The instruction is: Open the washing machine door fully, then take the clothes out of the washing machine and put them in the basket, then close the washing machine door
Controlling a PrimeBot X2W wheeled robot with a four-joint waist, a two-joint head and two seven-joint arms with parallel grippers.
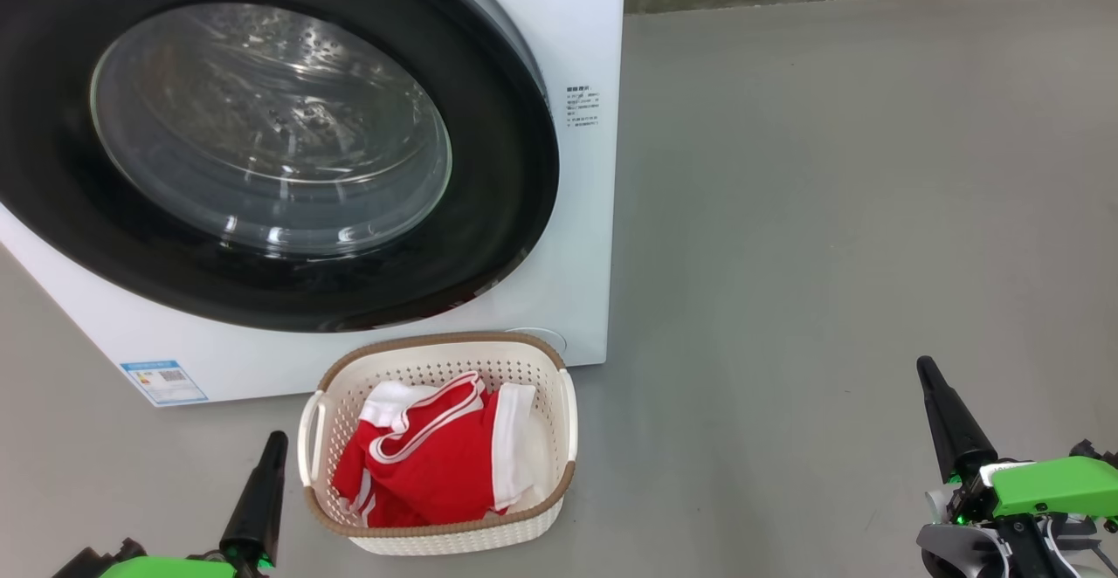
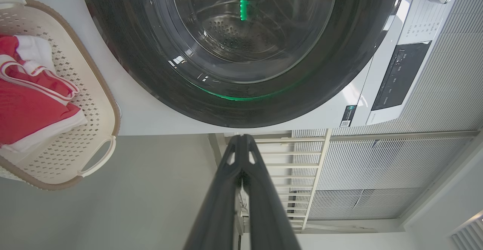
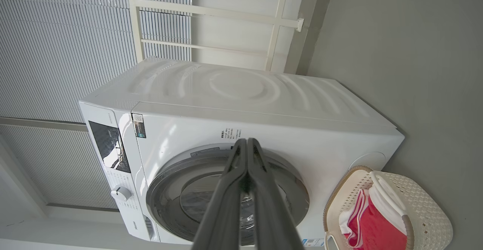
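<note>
Lower left, head view: my left gripper (image 1: 273,443) is closed with nothing in it. It hangs over the grey floor (image 1: 830,211), just left of the basket. In the left wrist view its fingers (image 2: 222,201) meet at the tip.

Upper left to centre: the washing machine (image 1: 576,28) is white, with its front toward me. The washing machine door (image 1: 498,211) is shut, its black rim lying flat on the front panel. The perforated drum (image 2: 234,34) shows through the glass bowl.

Centre: the basket (image 1: 454,545) stands on the floor at the machine's lower right corner. I cannot tell whether it touches the panel. The clothes (image 1: 428,469) lie crumpled inside it, red with white trim, and a white panel lies against the right wall.

Lower right: my right gripper (image 1: 926,370) is closed and empty, over the floor and well apart from the basket. In the right wrist view its fingers (image 3: 226,204) are pressed together, and the tip lines up with the door's upper rim.
</note>
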